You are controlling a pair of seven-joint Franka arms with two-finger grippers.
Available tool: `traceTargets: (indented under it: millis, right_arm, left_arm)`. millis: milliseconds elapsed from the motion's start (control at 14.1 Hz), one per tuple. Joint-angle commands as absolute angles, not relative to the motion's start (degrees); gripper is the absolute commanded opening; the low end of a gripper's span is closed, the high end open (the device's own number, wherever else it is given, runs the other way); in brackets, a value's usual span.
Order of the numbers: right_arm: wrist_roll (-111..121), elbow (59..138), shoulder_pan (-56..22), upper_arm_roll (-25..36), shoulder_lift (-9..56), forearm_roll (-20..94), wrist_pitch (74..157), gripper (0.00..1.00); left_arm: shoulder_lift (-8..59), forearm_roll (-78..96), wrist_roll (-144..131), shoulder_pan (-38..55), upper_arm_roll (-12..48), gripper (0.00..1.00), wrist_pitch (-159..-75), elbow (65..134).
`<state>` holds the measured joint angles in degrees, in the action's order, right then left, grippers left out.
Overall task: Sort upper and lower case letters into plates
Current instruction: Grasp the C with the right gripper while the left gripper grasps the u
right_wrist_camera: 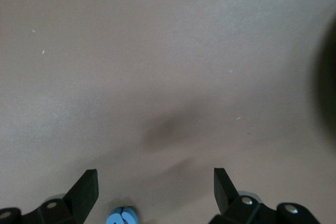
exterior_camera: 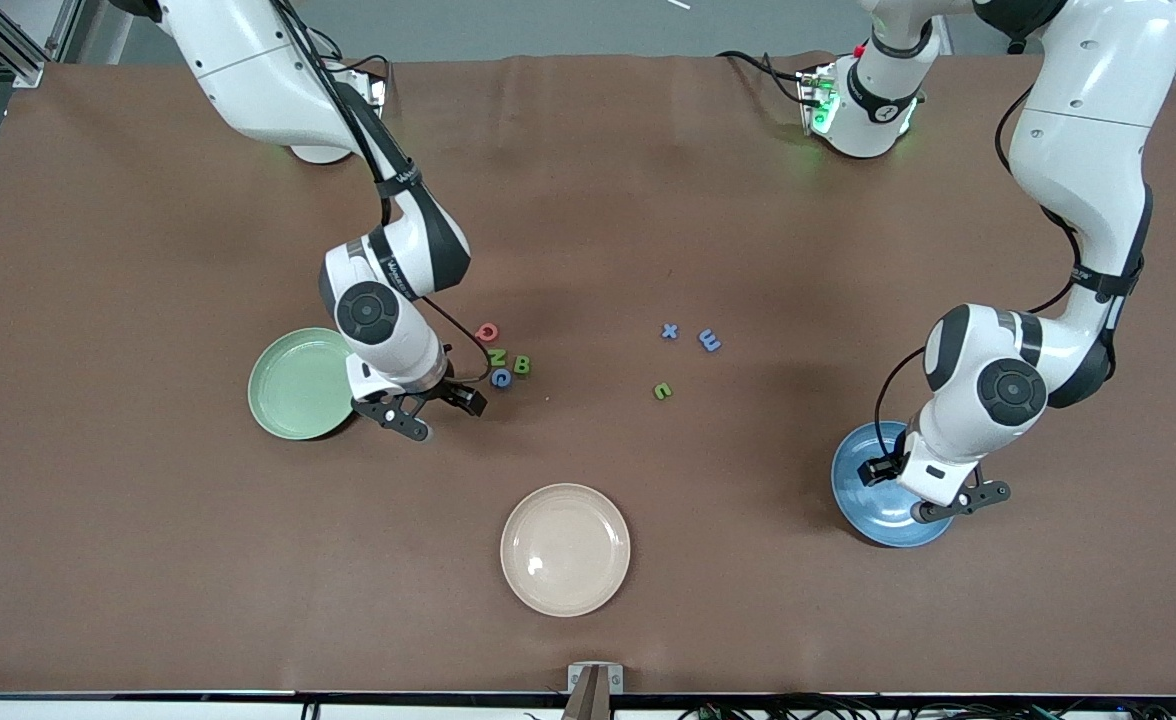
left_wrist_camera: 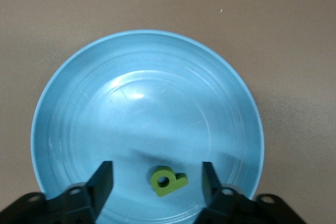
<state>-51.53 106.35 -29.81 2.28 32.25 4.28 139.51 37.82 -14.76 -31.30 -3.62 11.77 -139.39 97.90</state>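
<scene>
My right gripper (exterior_camera: 433, 408) is open and empty, low over the table between the pale green plate (exterior_camera: 293, 385) and a cluster of letters: red Q (exterior_camera: 487, 332), green N (exterior_camera: 496, 356), green B (exterior_camera: 522, 365), blue G (exterior_camera: 500, 377). In the right wrist view the gripper (right_wrist_camera: 156, 190) has the blue G (right_wrist_camera: 123, 216) at the frame edge between its fingers. My left gripper (exterior_camera: 923, 487) is open over the blue plate (exterior_camera: 858, 500). In the left wrist view the gripper (left_wrist_camera: 157, 184) is above a small green letter (left_wrist_camera: 167, 180) lying in that plate (left_wrist_camera: 142, 103). Blue x (exterior_camera: 669, 331), blue m (exterior_camera: 710, 341) and another small green letter (exterior_camera: 662, 391) lie mid-table.
A cream-beige plate (exterior_camera: 565, 549) sits near the front edge of the brown table, nearer to the front camera than all the letters. The pale green plate holds nothing.
</scene>
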Motion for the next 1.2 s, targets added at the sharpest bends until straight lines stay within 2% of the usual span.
traceTargets:
  millis: [0,141,354,637,990,1132]
  right_arm:
    - [-54.40,104.41,-31.99,2.90,35.59,5.19,142.37,0.96]
    - [-55.37,104.33,-32.52,2.90,36.30,5.19,143.61,0.92]
    - [-57.38,103.62,-34.10,2.90,37.00,5.19,143.53,0.85]
    - [-57.92,104.24,-35.86,2.90,36.91,5.19,143.00,0.78]
    - [-59.85,106.78,-37.09,2.90,36.74,5.10,143.00,0.76]
    - [-60.20,107.23,-37.70,2.90,36.74,5.19,143.00,0.76]
  left_arm:
    - [35.87,-15.91,-32.61,-3.25,12.39,1.00,-139.04,99.13]
    - [33.94,-15.29,-34.00,-3.34,14.75,1.00,-137.91,99.67]
    - [31.38,-15.38,-41.46,-3.08,19.50,1.00,-131.84,99.49]
    - [31.73,-16.17,-45.26,-0.02,24.25,1.00,-131.83,97.74]
    - [39.01,-17.66,-58.07,13.16,21.89,0.97,-131.75,89.84]
    - [39.37,-18.37,-61.16,15.98,20.14,0.94,-131.75,89.82]
